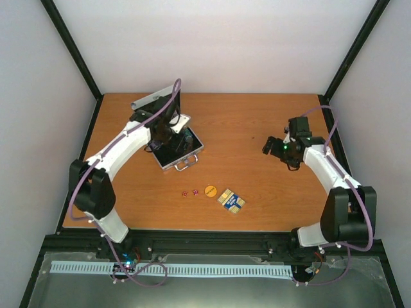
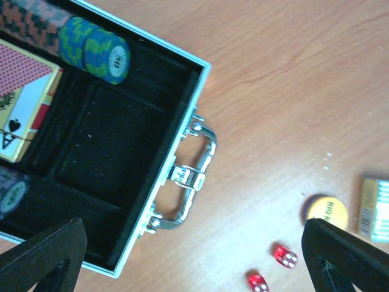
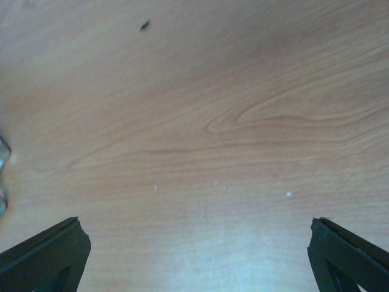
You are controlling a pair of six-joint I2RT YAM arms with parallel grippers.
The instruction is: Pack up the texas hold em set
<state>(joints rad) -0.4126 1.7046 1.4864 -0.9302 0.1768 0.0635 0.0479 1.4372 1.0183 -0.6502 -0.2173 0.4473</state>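
Observation:
The silver case (image 1: 192, 156) lies open at the back left, its lid (image 1: 153, 99) raised. My left gripper (image 1: 172, 140) hovers over it, open and empty. In the left wrist view (image 2: 194, 267) the black lining (image 2: 109, 158) holds a blue chip stack (image 2: 97, 48) and a card deck (image 2: 21, 103); the handle (image 2: 197, 176) faces the table. Two red dice (image 1: 189, 192) (image 2: 284, 256), the orange button (image 1: 210, 190) (image 2: 327, 210) and another card deck (image 1: 232, 200) (image 2: 375, 210) lie on the table in front. My right gripper (image 1: 268, 146) (image 3: 194, 255) is open and empty above bare wood.
The wooden table (image 1: 257, 122) is walled by white panels at the back and sides, with black posts at the corners. A black rail (image 1: 205, 240) runs along the near edge by the arm bases. A small dark speck (image 3: 144, 25) marks the wood.

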